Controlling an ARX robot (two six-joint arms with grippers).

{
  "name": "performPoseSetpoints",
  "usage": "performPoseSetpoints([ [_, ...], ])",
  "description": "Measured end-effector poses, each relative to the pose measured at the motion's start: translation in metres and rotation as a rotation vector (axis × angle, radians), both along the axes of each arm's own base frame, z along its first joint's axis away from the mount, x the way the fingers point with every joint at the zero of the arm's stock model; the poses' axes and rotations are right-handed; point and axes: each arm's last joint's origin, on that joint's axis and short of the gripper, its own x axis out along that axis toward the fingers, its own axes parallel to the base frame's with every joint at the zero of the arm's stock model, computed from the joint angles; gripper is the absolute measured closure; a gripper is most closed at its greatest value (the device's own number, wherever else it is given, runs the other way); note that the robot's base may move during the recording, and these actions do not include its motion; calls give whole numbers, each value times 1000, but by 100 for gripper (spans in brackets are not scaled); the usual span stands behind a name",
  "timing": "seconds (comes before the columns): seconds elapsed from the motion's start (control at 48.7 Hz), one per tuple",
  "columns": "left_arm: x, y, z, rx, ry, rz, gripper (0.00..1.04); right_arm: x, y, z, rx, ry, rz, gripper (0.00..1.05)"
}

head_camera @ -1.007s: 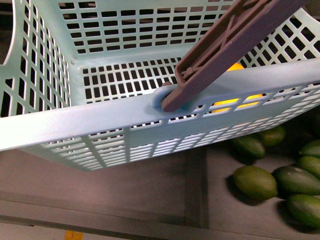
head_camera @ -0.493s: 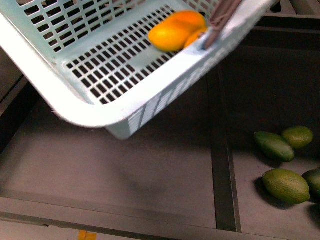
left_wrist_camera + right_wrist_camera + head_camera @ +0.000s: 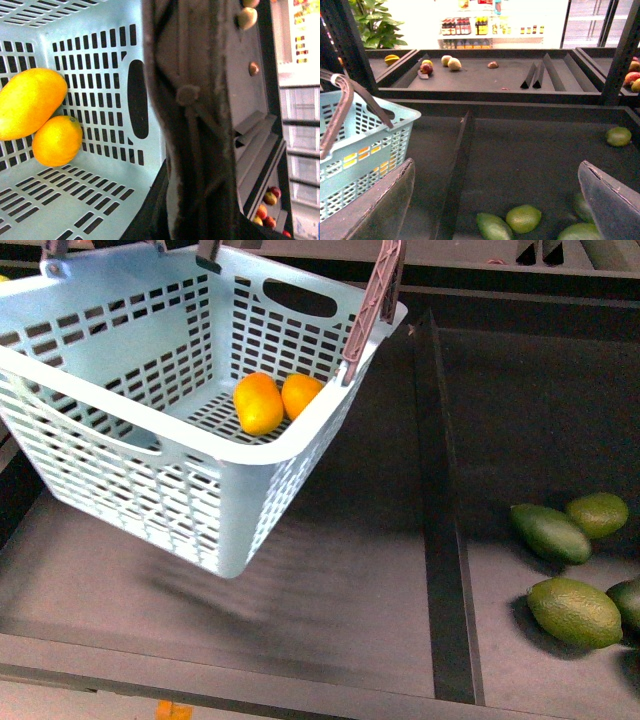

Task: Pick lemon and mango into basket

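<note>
A dark shelf (image 3: 330, 610) with raised dividers runs under everything, and in the right wrist view a bright shop aisle with bottles on a far shelf shows behind more dark display trays.

Starting on the left: the basket (image 3: 130, 470) hangs tilted above the shelf, its brown handle (image 3: 372, 300) swung upward and out of the top of the front view. A second ago its wall filled the front view; half a second ago it was swinging steeply across; now it sits further off and more level. The left claw itself is not clearly shown: the left wrist view is filled by the dark handle (image 3: 192, 115) running close past the camera, so the handle seems to be in its grip, but whether the jaws are pressed on it I cannot tell.

Inside, just beyond that handle, the mango (image 3: 27, 102) and the lemon (image 3: 56, 140) lie touching each other on the slotted floor by the wall. Both were already in there half a second ago, and they have only rolled with the swing.

Further right, the right claw (image 3: 495, 200) is spread wide and holds nothing. The basket stands to its left, well apart, and several green fruits (image 3: 522, 218) lie on the shelf beneath and between its fingers.

With both fruits in the basket, the picking looks done; what remains, I judge, is setting the basket down steadily.
</note>
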Motion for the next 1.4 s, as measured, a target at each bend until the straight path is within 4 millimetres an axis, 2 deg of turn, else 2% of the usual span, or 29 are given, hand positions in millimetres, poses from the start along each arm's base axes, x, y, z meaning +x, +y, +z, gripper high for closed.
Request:
performPoseSetpoints([
  [0.082, 16, -1, -17, -53, 19, 52, 99, 0, 0, 0, 0, 0, 1, 9],
  [0.226, 22, 0, -37, -85, 69, 78, 99, 0, 0, 0, 0, 0, 0, 9],
  [0.349, 15, 0, -50, -74, 117, 69, 99, 0, 0, 0, 0, 0, 0, 9],
  [0.575, 0, 6, -58, -92, 124, 97, 99, 0, 0, 0, 0, 0, 0, 9],
  [0.678, -9, 10, -57, -117, 125, 130, 81, 0, 0, 0, 0, 0, 0, 9],
  [0.74, -17, 18, -55, -133, 131, 166, 67, 0, 0, 0, 0, 0, 0, 9],
  [0.781, -20, 21, -53, -138, 130, 183, 62, 0, 0, 0, 0, 0, 0, 9],
  [1.007, -74, 57, -7, -17, 225, 306, 7, 0, 0, 0, 0, 0, 0, 9],
  [1.027, -76, 58, -3, -14, 221, 304, 5, 0, 0, 0, 0, 0, 0, 9],
  [1.068, -76, 58, -1, -13, 209, 293, 8, 0, 0, 0, 0, 0, 1, 9],
  [1.11, -80, 65, -13, 58, 81, 125, 18, 0, 0, 0, 0, 0, 2, 9],
  [1.151, -92, 75, -26, 248, -110, -72, 28, 0, 0, 0, 0, 0, 2, 9],
  [1.192, -101, 83, -33, 361, -195, -142, 34, 0, 0, 0, 0, 0, -1, 9],
  [1.212, -111, 91, -37, 477, -285, -192, 39, 0, 0, 0, 0, 0, -1, 9],
  [1.233, -120, 98, -36, 589, -384, -222, 45, 0, 0, 0, 0, 0, 0, 9],
  [1.253, -123, 101, -35, 604, -414, -215, 46, 0, 0, 0, 0, 0, 0, 9],
  [1.295, -135, 111, -28, 751, -504, -236, 53, 0, 0, 0, 0, 0, 0, 9],
  [1.336, -146, 120, -20, 891, -563, -240, 61, 0, 0, 0, 0, 0, 0, 9],
  [1.397, -162, 132, -14, 1005, -596, -240, 71, 0, 0, 0, 0, 0, 0, 9],
])
